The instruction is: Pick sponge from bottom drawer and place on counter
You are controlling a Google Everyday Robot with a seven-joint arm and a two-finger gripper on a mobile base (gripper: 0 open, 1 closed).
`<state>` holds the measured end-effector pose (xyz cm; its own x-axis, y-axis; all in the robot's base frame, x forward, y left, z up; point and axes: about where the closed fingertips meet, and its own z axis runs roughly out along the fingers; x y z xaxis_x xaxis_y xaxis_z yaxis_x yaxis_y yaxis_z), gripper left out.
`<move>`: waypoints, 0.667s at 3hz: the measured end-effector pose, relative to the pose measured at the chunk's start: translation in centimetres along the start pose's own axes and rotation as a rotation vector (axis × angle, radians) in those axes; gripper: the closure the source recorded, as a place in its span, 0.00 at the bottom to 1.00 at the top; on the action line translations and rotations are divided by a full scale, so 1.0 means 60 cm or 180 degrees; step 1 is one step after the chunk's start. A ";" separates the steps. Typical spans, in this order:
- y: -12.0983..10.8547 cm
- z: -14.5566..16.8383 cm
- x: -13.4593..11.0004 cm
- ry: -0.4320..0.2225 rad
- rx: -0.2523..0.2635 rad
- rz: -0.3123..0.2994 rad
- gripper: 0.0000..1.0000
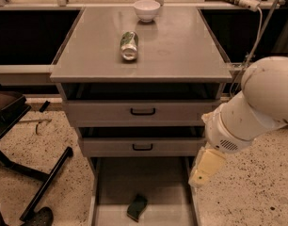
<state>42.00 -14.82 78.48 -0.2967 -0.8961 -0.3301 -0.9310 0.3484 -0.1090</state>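
The counter [181, 46] is showing a smooth grey with a soft sheen, and the can [129, 45] lying on it is glinting green and silver, with a white bowl [147, 9] further back. The two upper drawers [181, 112] are wearing the same grey, each with a black handle [142, 111]. Down in the bottom drawer [158, 182], plain grey inside, the sponge [137, 206] is showing dark green with a paler edge. The gripper [205, 168], hanging at that drawer's right edge, is looking pale yellow under a white arm [257, 102]. The terrazzo floor [247, 197] is showing beige speckled with dark flecks, and a black chair base [45, 182] is standing out on the left.
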 end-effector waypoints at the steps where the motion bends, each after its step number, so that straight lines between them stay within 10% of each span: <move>1: 0.000 0.066 -0.006 -0.0113 -0.0070 -0.0017 0.00; 2: -0.003 0.212 -0.032 -0.0453 -0.0281 -0.0139 0.00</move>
<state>45.43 -9.65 67.23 -0.2283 -0.8597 -0.4570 -0.9592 0.2789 -0.0454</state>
